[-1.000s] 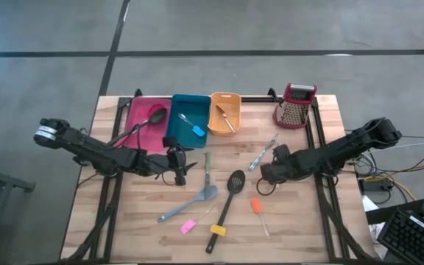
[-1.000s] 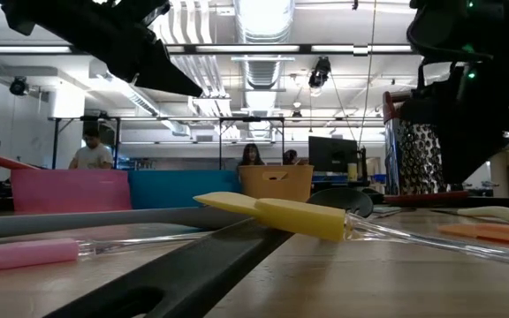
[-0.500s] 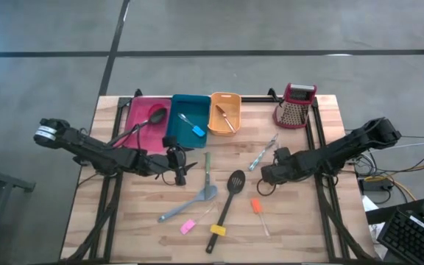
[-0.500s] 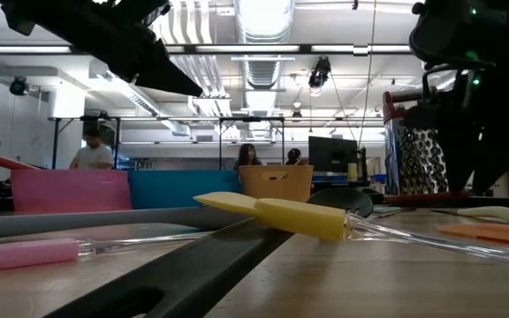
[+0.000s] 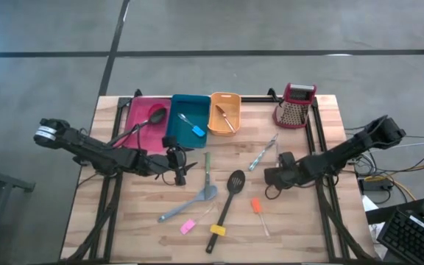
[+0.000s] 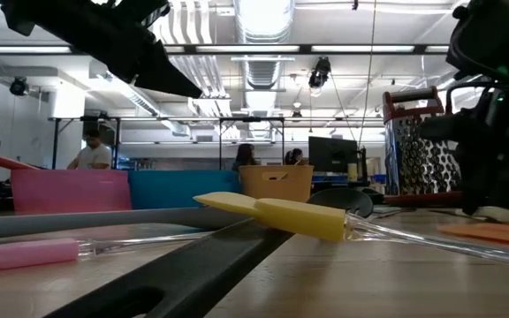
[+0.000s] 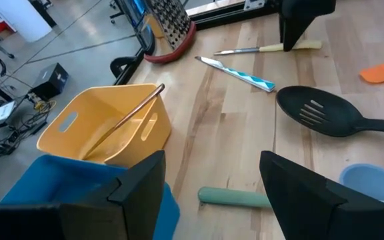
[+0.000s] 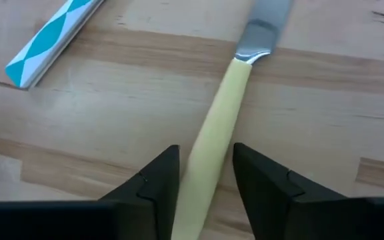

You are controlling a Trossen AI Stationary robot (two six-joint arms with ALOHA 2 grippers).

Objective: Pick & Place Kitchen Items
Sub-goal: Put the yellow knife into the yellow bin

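Note:
My right gripper (image 5: 272, 177) points down at the table right of centre, open. In the right wrist view (image 8: 205, 148) its fingers stand on either side of a knife's cream handle (image 8: 213, 127), which lies flat on the wood. A tool with a blue-and-white handle (image 5: 260, 156) lies beside it. My left gripper (image 5: 179, 171) hovers open near the table's middle, above the spatula's green handle (image 7: 235, 197), holding nothing. The black slotted spoon (image 5: 230, 193), grey spatula (image 5: 197, 195), and pink (image 5: 188, 226), yellow (image 5: 217, 230) and orange (image 5: 257, 206) tools lie loose on the table. My right gripper comes from above with its fingers across the cream handle (image 8: 202, 167), one finger (image 8: 159, 180) on each side. I cannot tell whether they touch it. The knife lies flat on the table.
Along the far edge stand a pink bin (image 5: 142, 125) holding a black ladle, a teal bin (image 5: 185, 136) with a blue-headed tool and an orange bin (image 5: 213, 121) with a utensil. The red-topped grater (image 5: 294, 107) stands at the far right. People show in the room beyond.
My right gripper has shifted toward the table's right edge and slightly toward the near edge, and has dropped lower. The left arm and the utensils have kept still.

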